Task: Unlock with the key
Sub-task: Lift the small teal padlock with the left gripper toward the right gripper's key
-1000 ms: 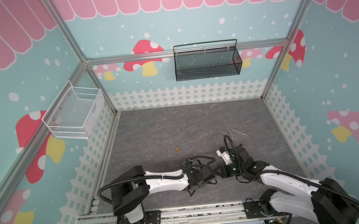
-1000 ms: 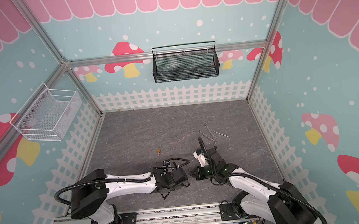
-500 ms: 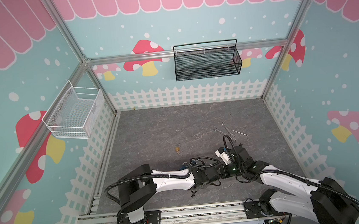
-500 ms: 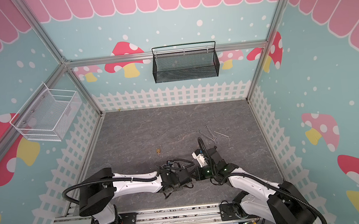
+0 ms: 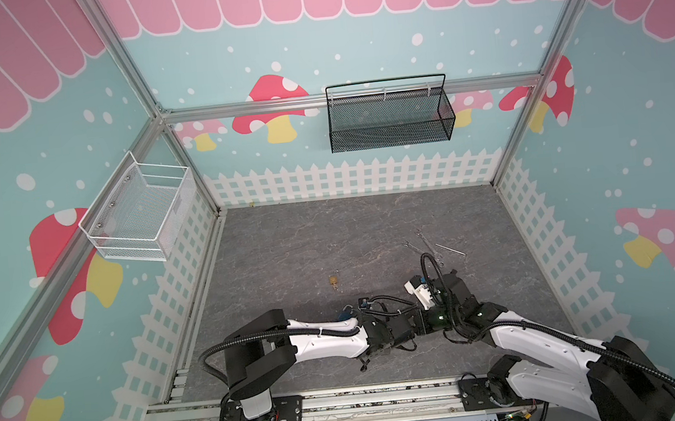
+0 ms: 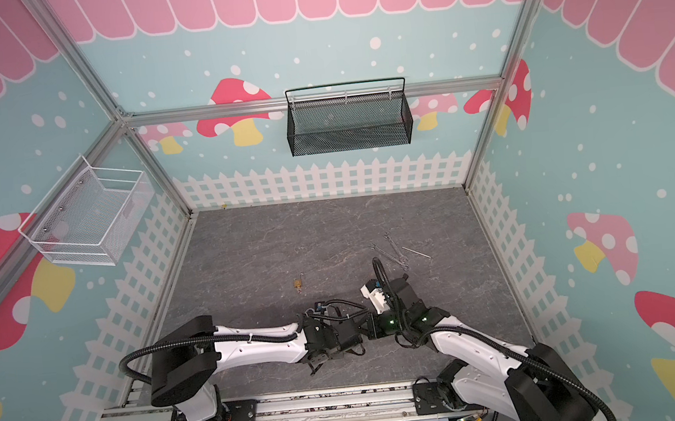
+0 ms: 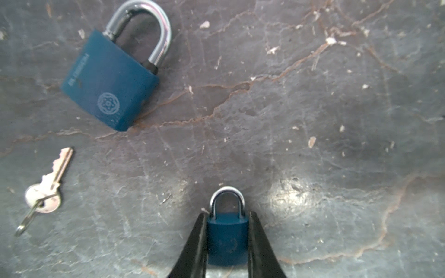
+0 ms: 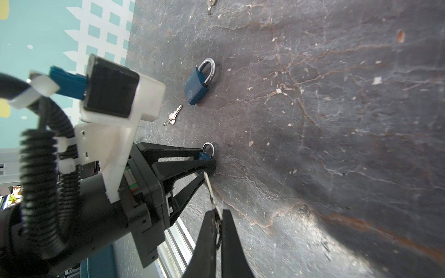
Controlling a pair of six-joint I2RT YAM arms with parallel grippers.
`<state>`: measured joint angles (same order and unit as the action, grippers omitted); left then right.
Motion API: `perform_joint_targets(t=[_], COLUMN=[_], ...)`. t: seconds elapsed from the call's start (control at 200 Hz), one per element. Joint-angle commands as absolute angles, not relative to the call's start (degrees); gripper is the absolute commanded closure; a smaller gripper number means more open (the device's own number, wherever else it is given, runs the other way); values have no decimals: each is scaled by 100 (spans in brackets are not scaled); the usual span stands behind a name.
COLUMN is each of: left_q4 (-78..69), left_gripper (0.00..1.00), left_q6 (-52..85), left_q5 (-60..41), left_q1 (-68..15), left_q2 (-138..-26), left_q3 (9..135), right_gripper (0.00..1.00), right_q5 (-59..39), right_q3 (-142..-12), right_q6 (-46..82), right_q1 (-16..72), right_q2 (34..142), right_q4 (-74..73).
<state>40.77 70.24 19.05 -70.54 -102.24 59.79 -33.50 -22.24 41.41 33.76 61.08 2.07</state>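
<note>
A small blue padlock [image 7: 227, 238] lies flat on the grey floor, and my left gripper [image 7: 227, 215] is shut on its body, shackle pointing away from the wrist. In the right wrist view the same padlock [image 8: 206, 156] sits between the left gripper's fingers [image 8: 192, 166]. My right gripper [image 8: 218, 213] is shut on a silver key [image 8: 209, 187] by its head. The key's blade points at the padlock's bottom end and its tip is still short of it. It is not inserted yet. In both top views the left gripper [image 5: 414, 323] and right gripper [image 5: 425, 321] meet tip to tip near the front.
A larger blue padlock [image 7: 110, 81] and a loose key on a ring [image 7: 48, 190] lie close by. A brass padlock [image 5: 334, 280] sits mid-floor. Thin metal tools [image 5: 431, 249] lie beyond the right arm. Fenced walls carry a black basket [image 5: 388, 115] and a white basket [image 5: 140, 214].
The left arm has turned its gripper a little in place, and its jaws have narrowed onto the small padlock. The right arm has hardly moved.
</note>
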Motion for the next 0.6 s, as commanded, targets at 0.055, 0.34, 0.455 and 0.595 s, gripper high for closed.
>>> perform_joint_targets(t=[0.055, 0.34, 0.455, 0.595], left_q4=[4330, 4280, 4280, 4259], left_gripper=[98, 100, 100, 100], left_q6=[7013, 7179, 7257, 7337], left_q5=[1793, 2123, 2253, 2438], left_q1=[-7049, -7017, -6967, -6890], left_q2=[-10507, -9834, -9443, -8873], left_q3=[5787, 5774, 5735, 5717], right_gripper=[100, 100, 100, 100], right_q5=[-3427, -3360, -3292, -3102], right_q3=[-2327, -2394, -2460, -2598], right_q6=[4136, 4218, 4241, 4277], right_q1=[3408, 3402, 3402, 3407], right_q2=[5986, 5790, 5690, 5536], right_q4=[132, 291, 492, 824])
